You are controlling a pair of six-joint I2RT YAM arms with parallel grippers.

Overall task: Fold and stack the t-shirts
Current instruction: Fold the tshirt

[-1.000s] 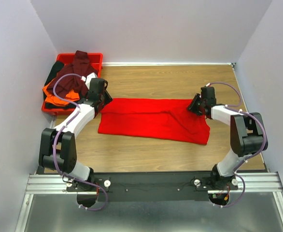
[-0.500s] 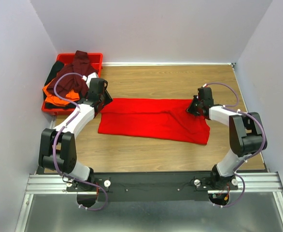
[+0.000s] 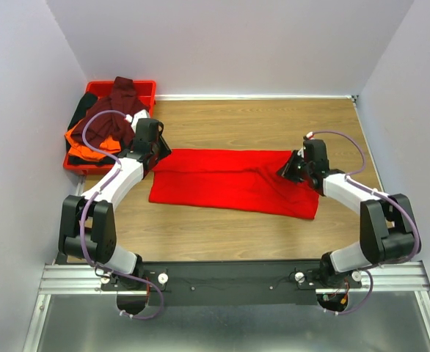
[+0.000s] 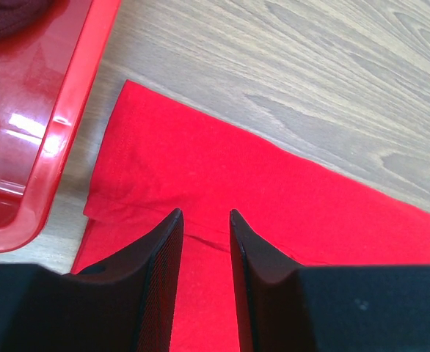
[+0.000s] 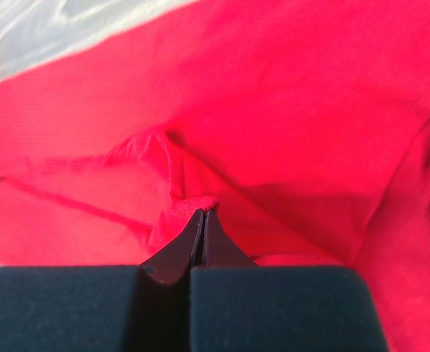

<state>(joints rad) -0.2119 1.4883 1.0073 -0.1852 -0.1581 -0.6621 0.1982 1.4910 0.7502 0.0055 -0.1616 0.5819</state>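
Observation:
The bright red t-shirt (image 3: pixel 230 180) lies spread flat across the middle of the wooden table, also filling the left wrist view (image 4: pixel 274 191) and the right wrist view (image 5: pixel 288 103). My right gripper (image 3: pixel 285 169) (image 5: pixel 202 212) is at the shirt's right end, shut on a small raised fold of its cloth. My left gripper (image 3: pixel 158 155) (image 4: pixel 204 214) hovers open over the shirt's left end, with nothing between its fingers. The dark maroon t-shirt (image 3: pixel 117 103), the orange t-shirt (image 3: pixel 90 138) and the black t-shirt (image 3: pixel 83 108) lie heaped in the tray.
A rigid red plastic tray (image 3: pixel 148 89) (image 4: pixel 61 132) stands at the back left corner, close to the left gripper. Grey walls close the table on three sides. Bare wood (image 3: pixel 274 125) shows behind the shirt, and more in front of it.
The right gripper's jaws closed on a fold of the red shirt. Its arm swung outward to the right, and the gripper shifted slightly toward the near edge. The left arm has not moved.

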